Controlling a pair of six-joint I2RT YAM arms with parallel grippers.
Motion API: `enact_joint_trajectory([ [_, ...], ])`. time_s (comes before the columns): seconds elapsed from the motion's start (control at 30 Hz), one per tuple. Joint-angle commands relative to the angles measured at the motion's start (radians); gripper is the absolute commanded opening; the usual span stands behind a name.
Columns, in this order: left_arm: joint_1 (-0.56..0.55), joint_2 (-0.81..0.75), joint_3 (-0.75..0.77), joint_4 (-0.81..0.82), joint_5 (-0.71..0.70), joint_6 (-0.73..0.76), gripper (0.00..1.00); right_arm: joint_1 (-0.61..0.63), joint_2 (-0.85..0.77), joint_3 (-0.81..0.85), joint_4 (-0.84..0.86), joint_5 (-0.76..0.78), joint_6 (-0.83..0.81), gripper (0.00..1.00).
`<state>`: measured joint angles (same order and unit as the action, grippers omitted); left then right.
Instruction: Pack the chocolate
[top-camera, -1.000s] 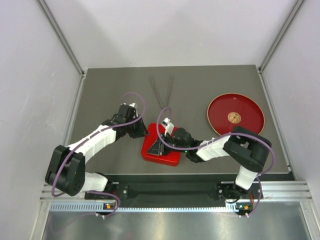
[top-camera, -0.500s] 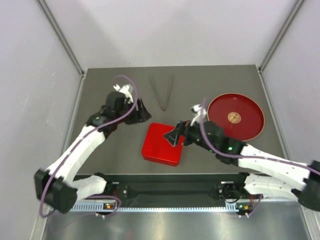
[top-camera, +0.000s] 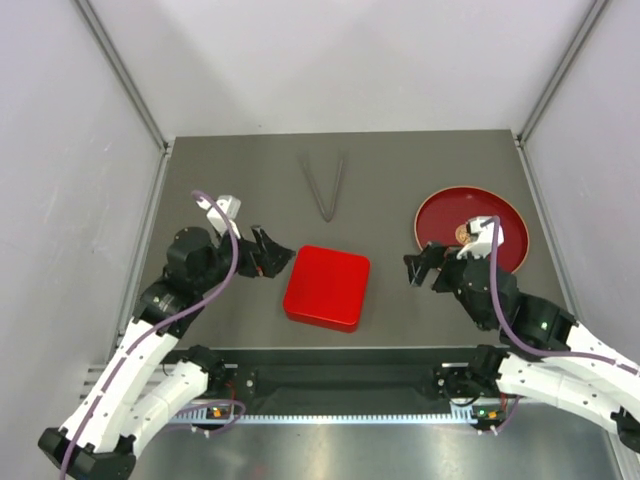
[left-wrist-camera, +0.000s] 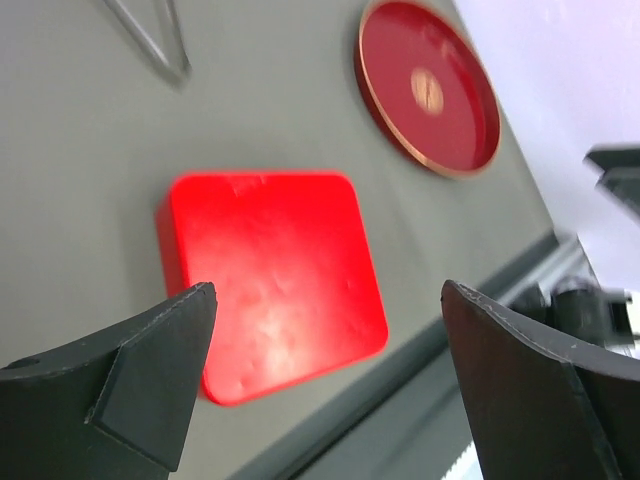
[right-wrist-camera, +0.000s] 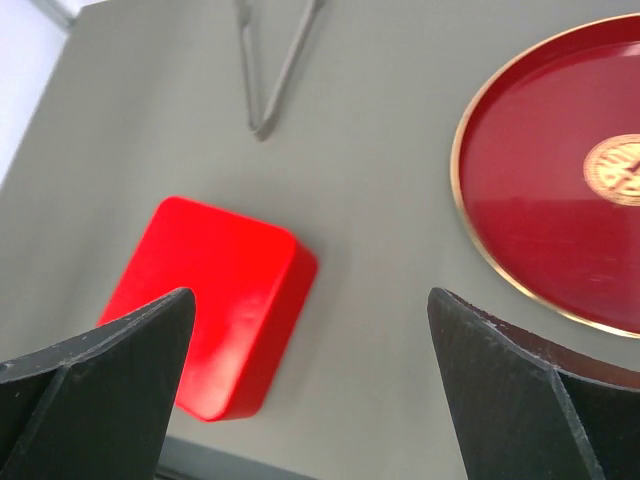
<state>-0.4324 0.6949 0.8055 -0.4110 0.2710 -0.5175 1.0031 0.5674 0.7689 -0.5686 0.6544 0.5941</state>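
No chocolate shows in any view. A bright red square box with its lid on lies flat at the table's middle front; whatever it holds is hidden. It also shows in the left wrist view and the right wrist view. My left gripper hangs open just left of the box, apart from it, nothing between its fingers. My right gripper stands open a short way right of the box, also empty.
A round dark red plate with a gold emblem at its centre lies at the right, close behind my right gripper. Grey metal tongs lie at the back middle. The table's front edge rail runs just below the box.
Both grippers have opened and drawn back from the red box, the left arm to the left and the right arm to the right. The box lies where it was.
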Motion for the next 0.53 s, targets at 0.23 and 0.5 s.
enact_joint_trajectory([
  [0.23, -0.002, -0.018, -0.012, 0.077, 0.111, 0.033, 0.99, -0.004, -0.054, 0.043, -0.077, 0.102, -0.025, 1.0],
  [0.5, -0.002, -0.043, 0.02, 0.037, 0.083, 0.063, 0.99, -0.004, -0.05, 0.079, -0.094, 0.109, -0.031, 1.0],
])
